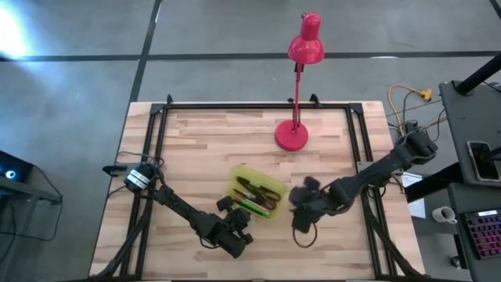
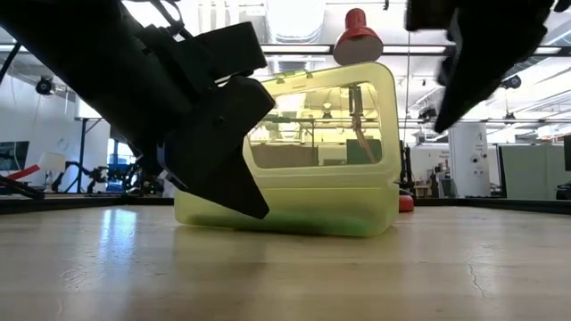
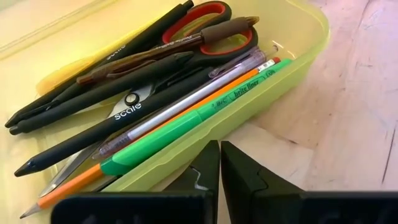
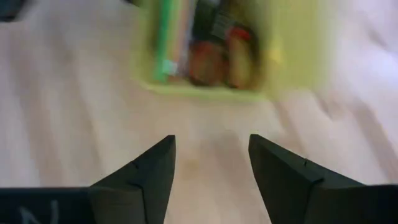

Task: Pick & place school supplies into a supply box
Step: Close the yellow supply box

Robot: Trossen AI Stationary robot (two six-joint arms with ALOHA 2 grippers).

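overhead, table-level, 2 wrist cams, all share box

Yellow-green translucent box; red-handled scissors; green pen; red lamp.

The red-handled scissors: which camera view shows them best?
The left wrist view: the scissors lie in the supply box among dark pens, red handles and pivot clear. The high view shows them small, the right wrist view only as a red blur, and the low view hides them behind the box wall.
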